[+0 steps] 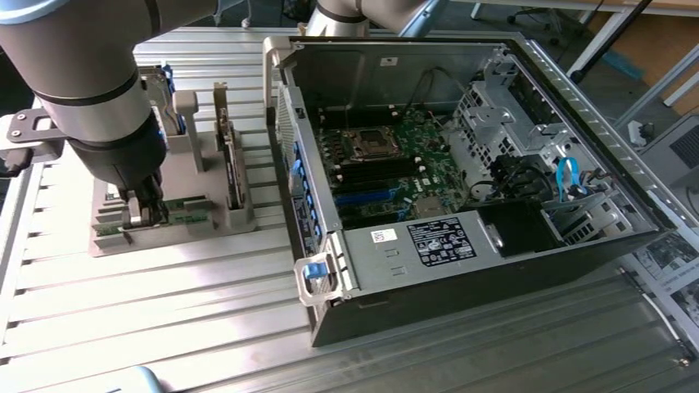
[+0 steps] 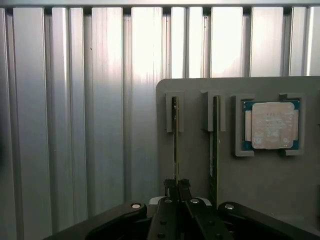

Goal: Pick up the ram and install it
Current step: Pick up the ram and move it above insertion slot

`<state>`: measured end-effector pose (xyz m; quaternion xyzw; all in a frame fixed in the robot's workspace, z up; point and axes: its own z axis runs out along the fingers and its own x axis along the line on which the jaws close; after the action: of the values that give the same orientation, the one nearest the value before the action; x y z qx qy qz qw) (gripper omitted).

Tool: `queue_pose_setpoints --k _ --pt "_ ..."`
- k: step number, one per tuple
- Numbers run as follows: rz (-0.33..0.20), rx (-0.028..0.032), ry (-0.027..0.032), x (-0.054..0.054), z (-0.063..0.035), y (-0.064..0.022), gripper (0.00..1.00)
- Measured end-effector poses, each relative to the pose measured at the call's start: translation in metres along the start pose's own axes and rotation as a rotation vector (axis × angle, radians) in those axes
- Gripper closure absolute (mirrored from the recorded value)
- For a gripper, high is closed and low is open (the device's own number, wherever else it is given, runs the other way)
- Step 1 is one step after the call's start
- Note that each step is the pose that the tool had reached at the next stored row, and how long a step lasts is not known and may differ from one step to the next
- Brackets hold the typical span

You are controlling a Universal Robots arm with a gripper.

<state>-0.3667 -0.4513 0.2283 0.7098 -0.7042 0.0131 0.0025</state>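
The ram (image 2: 174, 135) stands on its long edge in a slot of the grey holder plate (image 2: 195, 175), seen edge-on as a thin green strip. My gripper (image 2: 177, 184) is down over it, its two black fingers pressed together on the stick's middle. In the exterior view the gripper (image 1: 143, 210) sits low on the holder (image 1: 164, 233) at the exterior view's left, with green board (image 1: 186, 211) showing beside it. A second stick (image 2: 215, 140) stands parallel in the neighbouring slot.
A square silver processor chip (image 2: 271, 125) lies in its own recess on the holder. An expansion card (image 1: 227, 155) stands upright behind the sticks. The open computer case (image 1: 327, 278) lies at the exterior view's right, motherboard (image 1: 394, 164) exposed. Ribbed aluminium table (image 1: 164, 311) surrounds everything.
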Motion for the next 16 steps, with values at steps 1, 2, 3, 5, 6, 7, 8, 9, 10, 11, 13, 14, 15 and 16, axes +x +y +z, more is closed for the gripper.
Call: queue_pose_setpoints --k 1,2,3,5,6,7,8,9,10,11,13,14,15,16 --pt "0.000 -0.0001 0.0000 0.000 -0.0014 0.0000 0.88" --pt "0.000 0.0000 0.0001 0.000 -0.0029 0.0000 0.88" --pt "0.000 -0.0001 0.0000 0.000 -0.0042 -0.0001 0.88" --pt "0.000 0.0000 0.0000 0.000 -0.0071 -0.0001 0.88" --pt "0.000 -0.0001 0.0000 0.000 -0.0087 -0.0001 0.88" --pt "0.000 0.0000 0.0000 0.000 -0.0102 -0.0001 0.88" --pt "0.000 0.0000 0.0000 0.000 -0.0132 -0.0002 0.88" --pt "0.000 0.0000 0.0000 0.000 -0.0146 -0.0002 0.88" --pt "0.000 0.0000 0.0001 0.000 -0.0162 -0.0002 0.88" --pt "0.000 0.0000 0.0000 0.000 -0.0175 -0.0003 0.88" --pt "0.000 0.0000 0.0000 0.000 -0.0204 -0.0003 0.88" --pt "0.000 0.0000 0.0000 0.000 -0.0219 -0.0003 0.88" --pt "0.000 0.0000 0.0000 0.001 -0.0231 -0.0003 0.88" --pt "0.000 -0.0001 0.0000 0.001 -0.0244 -0.0004 0.88"
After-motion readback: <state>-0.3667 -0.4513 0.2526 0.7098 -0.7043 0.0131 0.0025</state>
